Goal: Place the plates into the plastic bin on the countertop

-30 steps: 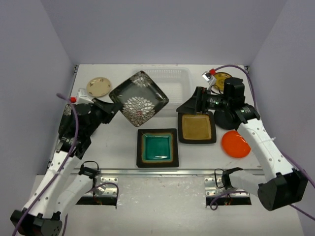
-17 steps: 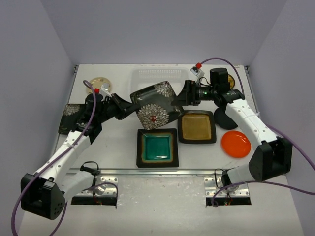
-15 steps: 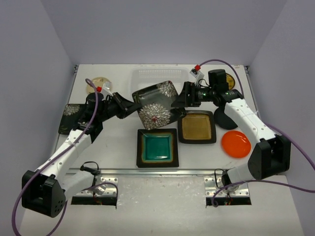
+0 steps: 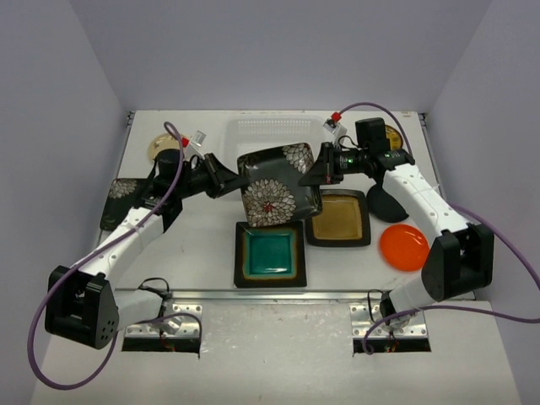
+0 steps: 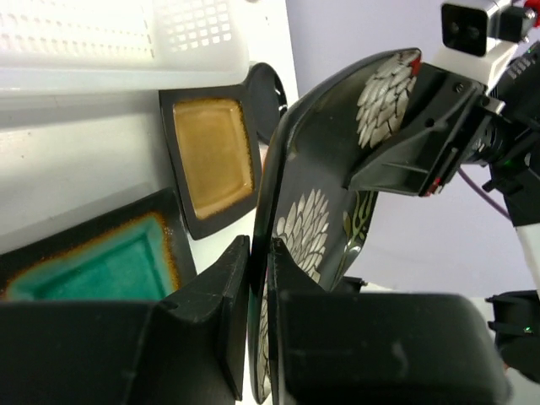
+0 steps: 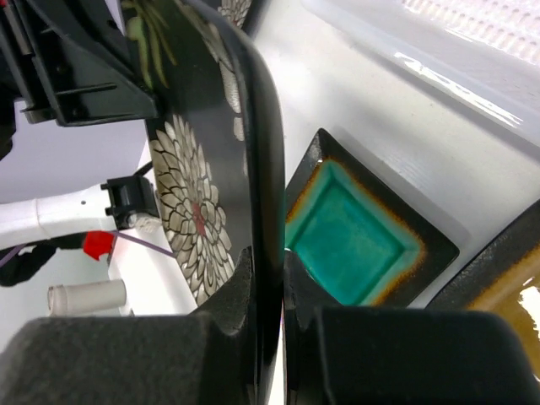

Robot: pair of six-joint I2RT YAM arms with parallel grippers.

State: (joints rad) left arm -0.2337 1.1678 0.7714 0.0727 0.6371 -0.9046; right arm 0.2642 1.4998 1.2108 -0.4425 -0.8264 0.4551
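3 plain lavender walls (image 4: 278, 51) close the scene at left, far and right. At the near edge, a speckled grey board (image 4: 278, 359) carries 2 metal brackets (image 4: 187, 310), 1 left, 1 right.

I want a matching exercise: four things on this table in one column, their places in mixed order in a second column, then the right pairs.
1. black floral plate
2. teal-centred plate
3. orange plate
4. plastic bin

A. at the far edge of the countertop
B. flat on the right side
C. lifted, clamped between left gripper and right gripper
D. flat, near the middle front

Pairs: 1-C, 2-D, 3-B, 4-A
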